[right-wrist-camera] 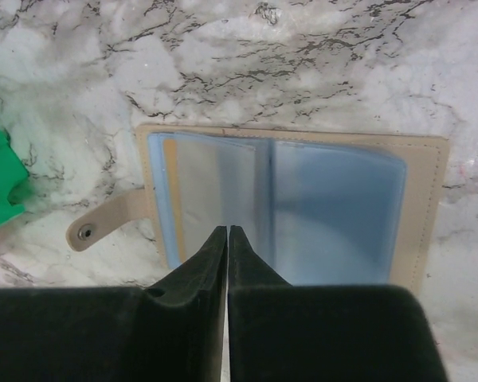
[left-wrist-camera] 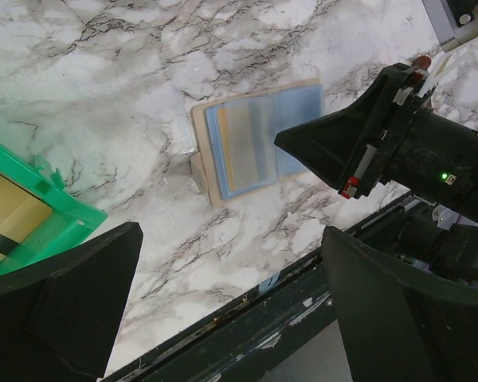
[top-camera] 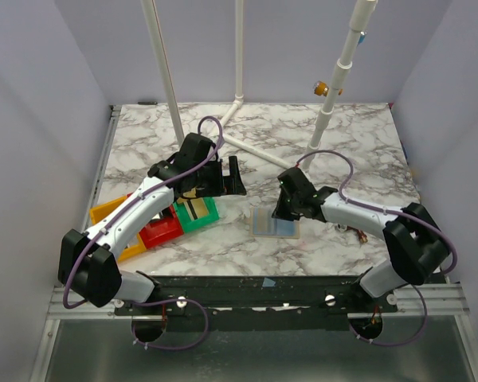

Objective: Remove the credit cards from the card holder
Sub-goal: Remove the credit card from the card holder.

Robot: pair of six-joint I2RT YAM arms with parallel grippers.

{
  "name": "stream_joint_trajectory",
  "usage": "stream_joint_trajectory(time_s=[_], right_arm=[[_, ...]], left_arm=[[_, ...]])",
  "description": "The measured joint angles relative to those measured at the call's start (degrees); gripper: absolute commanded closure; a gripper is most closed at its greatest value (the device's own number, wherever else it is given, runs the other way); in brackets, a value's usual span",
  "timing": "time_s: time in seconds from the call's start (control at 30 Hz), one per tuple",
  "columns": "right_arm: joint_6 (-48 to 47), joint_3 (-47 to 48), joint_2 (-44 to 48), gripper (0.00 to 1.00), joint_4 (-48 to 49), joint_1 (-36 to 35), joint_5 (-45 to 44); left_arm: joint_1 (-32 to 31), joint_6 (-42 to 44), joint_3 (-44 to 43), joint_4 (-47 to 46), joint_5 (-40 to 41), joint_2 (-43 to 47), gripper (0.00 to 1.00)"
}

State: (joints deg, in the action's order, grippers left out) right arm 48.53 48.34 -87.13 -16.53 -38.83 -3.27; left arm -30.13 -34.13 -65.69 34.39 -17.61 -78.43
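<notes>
Overhead, card holder point(top-camera: 267, 227): lies open and flat on the marble table point(top-camera: 358, 135), at 6 o'clock from the table's middle.
Overhead, right gripper point(top-camera: 283, 215): tips down on the holder.
Overhead, left gripper point(top-camera: 225, 181): spread wide, holding nothing, at 11 o'clock from the holder and apart from it.
Overhead, surroundings: green bin point(top-camera: 197, 213), red bin point(top-camera: 161, 231) and yellow bin point(top-camera: 105, 213) in a row at 9 o'clock from the holder, partly under the left arm; white poles point(top-camera: 166, 72) stand at 12 o'clock.
Left wrist, holder: beige edge, pale blue see-through pages, at 12 o'clock from the middle of the view; bare marble around it.
Left wrist, right gripper: comes in from 3 o'clock, its point over the holder.
Left wrist, green bin: at 8 o'clock, well apart from the holder.
Right wrist, holder: both pages in view, with a snap strap point(right-wrist-camera: 95, 227) sticking out at 8 o'clock.
Right wrist, cards point(right-wrist-camera: 215, 191): flat shapes show through the pockets, greyish at 9 o'clock and pale blue at 3 o'clock, blurred.
Right wrist, fingers point(right-wrist-camera: 211, 263): pressed together, tips over the holder's left-hand page; whether they pinch anything I cannot tell.
</notes>
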Motion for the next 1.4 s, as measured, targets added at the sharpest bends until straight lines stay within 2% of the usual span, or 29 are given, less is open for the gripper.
stream_joint_trajectory(time_s=[0.07,0.27,0.53,1.03,1.4], right_arm=[[0.07,0.57,-0.74,0.83,-0.02,-0.37,-0.37],[-0.02,1.22,-2.25,0.84,-0.09,-1.53,-1.60],[0.00,1.25,-3.23,0.99,-0.09,-2.45,-2.32],[0.13,3.19,-6.99,0.99,0.39,-4.24,-2.64],[1.62,2.45,-6.36,0.99,-0.26,-4.26,-6.43]], left_arm=[[0.00,0.09,0.00,0.00,-0.02,0.00,0.01],[0.00,0.26,0.00,0.00,-0.04,-0.02,0.01],[0.00,0.26,0.00,-0.02,-0.17,-0.02,0.01],[0.00,0.22,0.98,-0.48,-0.85,-0.33,0.01],[0.00,0.15,1.14,-0.90,-1.40,-1.25,0.01]])
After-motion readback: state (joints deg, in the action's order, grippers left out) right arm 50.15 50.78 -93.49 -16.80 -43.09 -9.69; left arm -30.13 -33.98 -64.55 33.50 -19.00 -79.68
